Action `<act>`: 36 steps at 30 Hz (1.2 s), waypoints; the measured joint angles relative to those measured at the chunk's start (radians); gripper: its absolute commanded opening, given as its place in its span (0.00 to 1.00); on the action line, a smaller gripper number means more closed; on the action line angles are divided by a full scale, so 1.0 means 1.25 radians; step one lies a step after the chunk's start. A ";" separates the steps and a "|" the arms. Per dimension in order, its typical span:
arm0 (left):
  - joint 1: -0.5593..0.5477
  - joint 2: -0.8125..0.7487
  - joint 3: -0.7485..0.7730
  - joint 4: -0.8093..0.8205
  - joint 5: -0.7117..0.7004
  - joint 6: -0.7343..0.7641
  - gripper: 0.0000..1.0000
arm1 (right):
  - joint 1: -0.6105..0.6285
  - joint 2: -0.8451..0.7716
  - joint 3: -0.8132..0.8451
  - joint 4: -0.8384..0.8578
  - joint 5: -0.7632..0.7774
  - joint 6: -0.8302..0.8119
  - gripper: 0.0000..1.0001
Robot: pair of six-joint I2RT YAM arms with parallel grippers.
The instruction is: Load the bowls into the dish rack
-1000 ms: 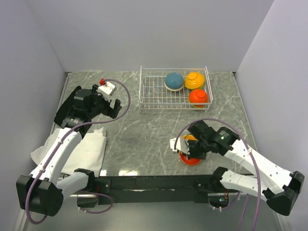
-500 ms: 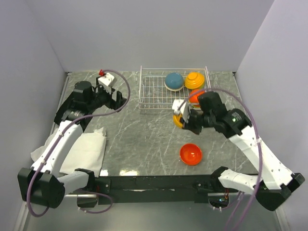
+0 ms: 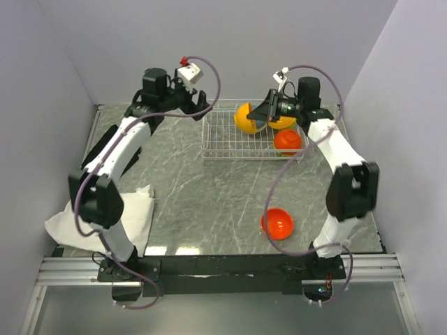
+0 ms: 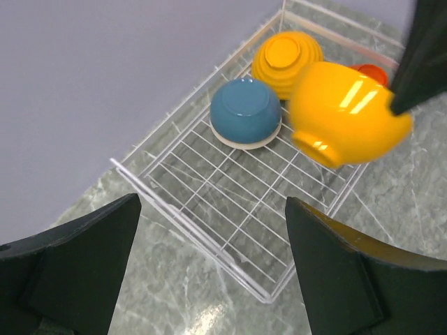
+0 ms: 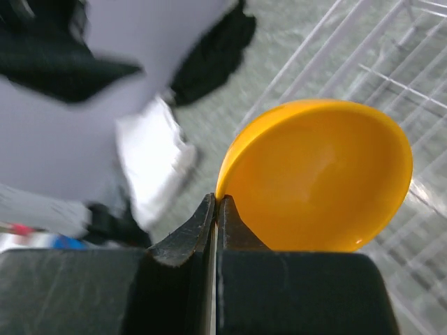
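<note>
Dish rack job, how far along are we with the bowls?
Three sit in the dish rack: teal bowl, ribbed yellow bowl, orange bowl. The right hand holds a smooth yellow bowl over the rack. A loose bowl, also orange, waits on the table.

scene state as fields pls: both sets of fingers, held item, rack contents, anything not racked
left fingers: open, empty, near the left end of the white wire dish rack
right fingers: shut on the rim of the glossy yellow-orange round bowl
held bowl: tilted on its side above the rack
in rack: teal-blue bowl and ribbed yellow bowl, both upside down; orange bowl
not racked: second orange bowl, open side up on the grey marble table
</note>
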 measured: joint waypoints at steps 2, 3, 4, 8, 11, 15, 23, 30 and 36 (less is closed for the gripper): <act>-0.008 0.052 0.040 -0.009 -0.001 0.007 0.89 | -0.012 0.090 0.035 0.101 -0.047 0.117 0.00; -0.012 0.078 0.055 -0.012 -0.003 0.008 0.89 | -0.013 0.135 0.056 0.142 -0.063 0.164 0.00; -0.016 0.109 0.072 -0.013 -0.007 0.009 0.88 | -0.013 0.172 0.075 0.174 -0.078 0.203 0.00; -0.028 0.183 0.096 -0.022 -0.027 0.019 0.83 | -0.010 0.267 0.111 0.241 -0.116 0.300 0.00; -0.036 0.213 0.096 -0.037 -0.029 0.031 0.75 | -0.010 0.293 0.112 0.269 -0.141 0.344 0.00; -0.045 0.252 0.116 -0.051 -0.027 0.033 0.69 | -0.010 0.300 0.111 0.299 -0.158 0.372 0.00; -0.049 0.305 0.130 -0.047 -0.021 0.031 0.69 | -0.010 0.332 0.111 0.331 -0.174 0.388 0.00; -0.058 0.342 0.143 -0.042 -0.022 0.032 0.71 | -0.010 0.374 0.111 0.288 -0.170 0.363 0.00; -0.063 0.363 0.166 -0.041 -0.021 0.033 0.71 | -0.011 0.386 0.110 0.285 -0.167 0.360 0.00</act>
